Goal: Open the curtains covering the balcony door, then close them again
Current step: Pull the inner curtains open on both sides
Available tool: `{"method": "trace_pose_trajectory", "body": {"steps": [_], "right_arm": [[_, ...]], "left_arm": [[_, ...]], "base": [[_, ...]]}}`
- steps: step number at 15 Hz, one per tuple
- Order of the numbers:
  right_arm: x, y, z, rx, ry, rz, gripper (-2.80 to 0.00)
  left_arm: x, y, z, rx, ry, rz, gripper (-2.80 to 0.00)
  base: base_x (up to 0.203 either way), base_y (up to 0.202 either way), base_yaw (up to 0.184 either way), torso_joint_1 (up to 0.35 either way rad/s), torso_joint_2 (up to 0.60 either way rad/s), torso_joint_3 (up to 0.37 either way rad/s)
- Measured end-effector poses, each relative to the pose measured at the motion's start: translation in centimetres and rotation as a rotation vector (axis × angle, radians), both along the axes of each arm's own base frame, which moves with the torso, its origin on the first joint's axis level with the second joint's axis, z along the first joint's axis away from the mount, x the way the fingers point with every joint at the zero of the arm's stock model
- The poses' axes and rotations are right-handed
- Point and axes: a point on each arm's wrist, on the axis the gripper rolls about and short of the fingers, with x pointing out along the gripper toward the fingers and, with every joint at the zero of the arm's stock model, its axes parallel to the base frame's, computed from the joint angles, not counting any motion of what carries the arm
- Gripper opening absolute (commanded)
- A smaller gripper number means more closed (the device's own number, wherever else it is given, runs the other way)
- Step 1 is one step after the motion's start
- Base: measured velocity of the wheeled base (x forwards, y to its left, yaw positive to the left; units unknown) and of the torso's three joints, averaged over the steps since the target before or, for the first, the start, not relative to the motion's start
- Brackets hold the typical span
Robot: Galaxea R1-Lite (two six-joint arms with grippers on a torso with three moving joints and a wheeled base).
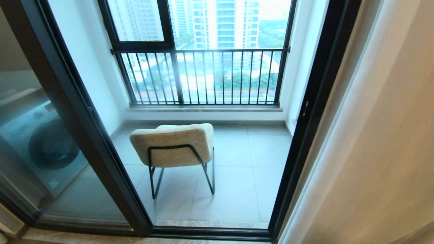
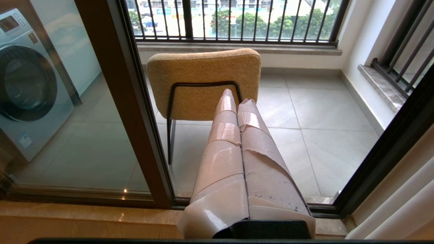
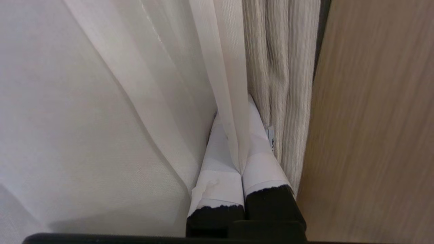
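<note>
No legible text in any view.

Washing machine (image 2: pixel 28 81), upper left of the left wrist frame, seen through the glass: small sticker (image 2: pixel 25 140) low on its front panel, print too small to read. Control panel (image 2: pixel 8 23) at its top corner shows a display and a small label, neither readable.

Same machine in the head view, left of frame: a pale sticker on the lower front, unreadable.

Right wrist frame, centre right: small white tag (image 3: pixel 271 136) on the edge of the ribbed curtain (image 3: pixel 281 84), marks on it not decipherable.
</note>
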Motion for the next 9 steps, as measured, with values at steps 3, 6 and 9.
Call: {"method": "trace_pose_trajectory", "body": {"steps": [3, 6, 9], "right_arm": [[0.1, 0.2, -0.5, 0.010, 0.029, 0.050, -2.80], [0.1, 1.7, -0.8, 0.027, 0.073, 0.145, -2.80], [-0.1, 4.4, -0.5, 0.042, 0.105, 0.278, -2.80]], "left_arm": [[0.0, 0.0, 0.0, 0.000, 0.000, 0.000, -2.80], [0.0, 0.0, 0.0, 0.000, 0.000, 0.000, -2.80], [0.0, 0.0, 0.0, 0.000, 0.000, 0.000, -2.80]], "base": [[0.000, 0.000, 0.000, 0.000, 0.00, 0.000], [0.000, 0.000, 0.000, 0.000, 0.00, 0.000], [0.000, 0.000, 0.000, 0.000, 0.00, 0.000]]}}
